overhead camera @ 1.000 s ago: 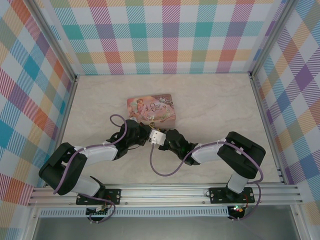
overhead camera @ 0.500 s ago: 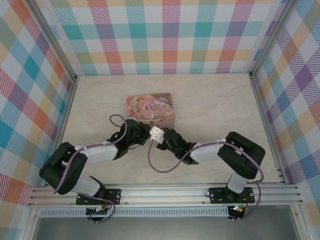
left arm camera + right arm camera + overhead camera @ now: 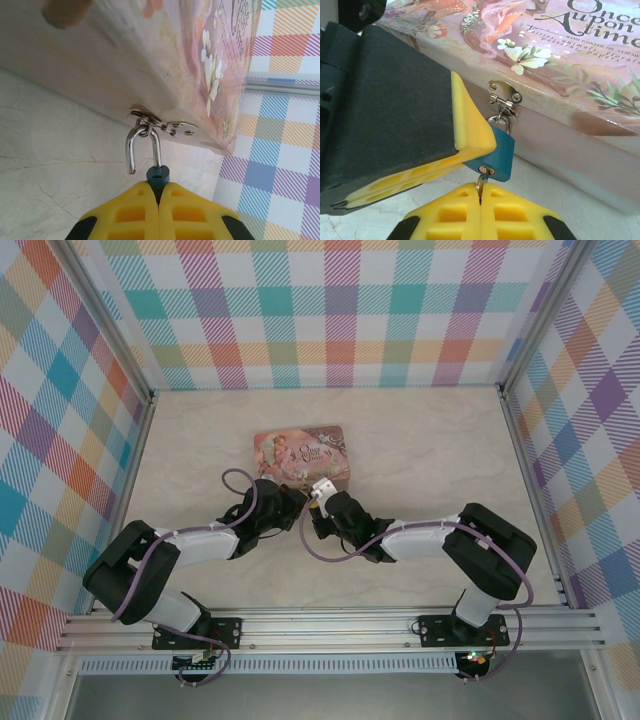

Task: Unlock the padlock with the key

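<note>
- Where the two arms meet in the top view, the left end effector and the right end effector sit tip to tip at the near long side of the pink tin, which lies flat on the desk. What is between them is too small to make out from here.
- Seen from the left wrist, the yellow fingers are pressed together on the teal body of the padlock, which pokes out just past their tips. Its shackle rises from the body and hooks through the hasp on the tin's side. One leg of the shackle ends clear of the body, so the lock may already be sprung, though I cannot be sure.
- Seen from the right wrist, that arm's own fingers are shut on the head of the key, and its shaft is seated in the underside of the padlock. The key's long axis runs straight out from the fingertips up into the lock, and the coming move is probably a release of the key by the right arm while the left arm holds the body steady.
</note>
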Controlling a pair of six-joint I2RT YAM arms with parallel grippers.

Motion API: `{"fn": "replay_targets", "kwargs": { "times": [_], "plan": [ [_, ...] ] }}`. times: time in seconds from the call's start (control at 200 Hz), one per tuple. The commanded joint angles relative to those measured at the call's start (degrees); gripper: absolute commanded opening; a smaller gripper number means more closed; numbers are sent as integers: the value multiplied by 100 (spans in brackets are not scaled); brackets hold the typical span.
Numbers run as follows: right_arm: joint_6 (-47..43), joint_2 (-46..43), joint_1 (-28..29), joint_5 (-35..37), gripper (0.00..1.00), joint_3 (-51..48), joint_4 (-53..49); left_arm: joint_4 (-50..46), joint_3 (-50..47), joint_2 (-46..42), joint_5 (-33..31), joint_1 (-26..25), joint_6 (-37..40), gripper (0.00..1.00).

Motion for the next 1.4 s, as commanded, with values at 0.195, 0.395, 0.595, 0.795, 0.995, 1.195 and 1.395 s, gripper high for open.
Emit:
{"fn": "replay_targets", "kwargs": {
  "times": [0.195, 0.395, 0.595, 0.795, 0.995, 1.195, 1.395],
  "plan": [
    [8, -1010, -519, -1180, 47, -398, -771, 236, 65, 17, 35, -123, 158, 0],
    [247, -1904, -1242, -2278, 69, -646, -1645, 289, -12, 257, -7, -270, 206, 0],
    [422, -2058, -1732, -2483, 73, -337, -2510, 494, 96, 646, 68, -456, 134, 10],
    [811, -1944, -2063, -3079, 79, -201, -2592, 326, 151, 609, 30, -466, 230, 37],
    [1131, -1850, -2161, -3444, 83, -279, -2377, -722, 159, -171, -321, -457, 715, 51],
    [1405, -1668, -2359, -3496, 87, -350, -2151, -2365, 384, -1393, -651, -119, 1627, 65],
    [1538, -1297, -2960, -3830, 100, 6, -2175, -3394, 660, -2158, -355, 1062, 2535, 84]
  ]
}}
